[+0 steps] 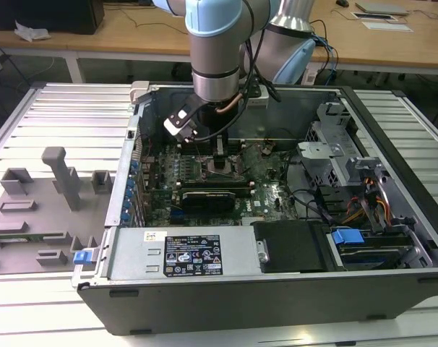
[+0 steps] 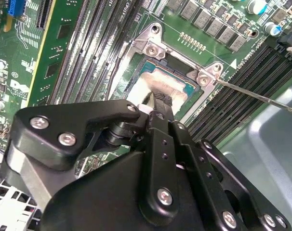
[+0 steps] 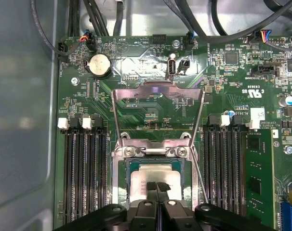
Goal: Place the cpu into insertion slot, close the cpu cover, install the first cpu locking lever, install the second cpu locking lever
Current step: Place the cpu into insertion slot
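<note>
Resting at the silver top of the cpu, the gripper has its jaws together in the first wrist view. The chip lies seated in the insertion slot, and the cpu cover stands hinged open beyond it. Second wrist view: a thin locking lever juts free beside the socket, over the RAM slots. Exterior view: the arm reaches down into the open computer case, with the gripper above the motherboard.

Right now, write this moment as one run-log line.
cpu: lying in insertion slot | cpu cover: raised open | locking lever: swung free | claw: shut, tips over the cpu
</note>
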You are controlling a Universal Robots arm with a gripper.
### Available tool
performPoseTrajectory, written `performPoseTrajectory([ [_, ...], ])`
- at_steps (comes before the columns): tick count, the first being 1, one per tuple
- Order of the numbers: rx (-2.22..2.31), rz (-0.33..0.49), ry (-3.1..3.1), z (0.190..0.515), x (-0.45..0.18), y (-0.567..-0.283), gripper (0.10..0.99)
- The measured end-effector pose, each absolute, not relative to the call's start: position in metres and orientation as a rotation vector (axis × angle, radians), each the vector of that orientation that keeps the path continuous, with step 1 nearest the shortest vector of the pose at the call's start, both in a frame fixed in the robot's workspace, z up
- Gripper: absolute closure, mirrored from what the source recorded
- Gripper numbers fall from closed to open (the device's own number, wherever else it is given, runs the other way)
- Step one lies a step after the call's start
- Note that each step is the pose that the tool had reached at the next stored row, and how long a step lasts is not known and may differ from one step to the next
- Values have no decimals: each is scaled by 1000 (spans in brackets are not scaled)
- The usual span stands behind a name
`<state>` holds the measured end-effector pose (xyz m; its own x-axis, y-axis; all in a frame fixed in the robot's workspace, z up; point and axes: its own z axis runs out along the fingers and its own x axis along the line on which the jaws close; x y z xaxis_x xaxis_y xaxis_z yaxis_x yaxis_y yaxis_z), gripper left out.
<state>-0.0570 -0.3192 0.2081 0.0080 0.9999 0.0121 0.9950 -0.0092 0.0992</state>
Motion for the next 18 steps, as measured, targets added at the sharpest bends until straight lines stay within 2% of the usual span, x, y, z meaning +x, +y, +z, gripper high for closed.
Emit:
performPoseTrajectory([
  [6, 2185, 121, 2166, 213, -57, -319, 980],
  [18, 2185, 121, 2167, 259, -57, -319, 980],
])
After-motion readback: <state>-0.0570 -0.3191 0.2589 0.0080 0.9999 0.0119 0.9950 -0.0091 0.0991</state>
